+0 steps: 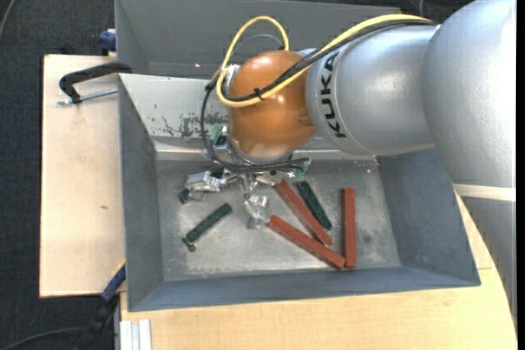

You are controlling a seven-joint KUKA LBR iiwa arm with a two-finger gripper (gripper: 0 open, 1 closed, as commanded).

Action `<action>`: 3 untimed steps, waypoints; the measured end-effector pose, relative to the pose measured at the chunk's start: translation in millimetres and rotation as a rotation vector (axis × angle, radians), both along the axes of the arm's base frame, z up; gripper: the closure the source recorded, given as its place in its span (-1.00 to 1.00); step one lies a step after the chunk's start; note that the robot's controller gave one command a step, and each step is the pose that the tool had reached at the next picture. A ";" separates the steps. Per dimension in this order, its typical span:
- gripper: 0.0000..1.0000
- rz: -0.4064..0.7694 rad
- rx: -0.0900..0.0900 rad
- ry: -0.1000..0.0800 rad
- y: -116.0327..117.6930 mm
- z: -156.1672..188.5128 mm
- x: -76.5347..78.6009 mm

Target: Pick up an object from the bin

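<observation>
My gripper (256, 176) hangs low over the middle of the bin floor, mostly hidden under the arm's orange cover. Directly below it lies a small silvery metal piece (257, 207). A second silvery piece with a dark end (202, 184) lies just to its left. A red stick (300, 213) and a dark green stick (314, 206) start right beside the gripper and slant down to the right.
A dark green stick (207, 226) lies toward the lower left of the floor. A long red stick (307, 243) runs along the front and another red stick (349, 226) lies nearly upright at the right. The arm covers the bin's upper right.
</observation>
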State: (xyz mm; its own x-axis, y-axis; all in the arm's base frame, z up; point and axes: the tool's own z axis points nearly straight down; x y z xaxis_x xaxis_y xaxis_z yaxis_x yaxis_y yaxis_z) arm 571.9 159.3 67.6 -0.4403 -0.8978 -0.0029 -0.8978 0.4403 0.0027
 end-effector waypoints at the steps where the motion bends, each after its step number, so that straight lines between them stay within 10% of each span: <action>1: -1.00 0.040 0.000 0.000 47.4 3.8 -36.9; 2: 1.00 0.033 -0.001 -0.002 43.6 3.4 -34.6; 3: 1.00 0.057 0.004 -0.015 59.3 160.0 -24.2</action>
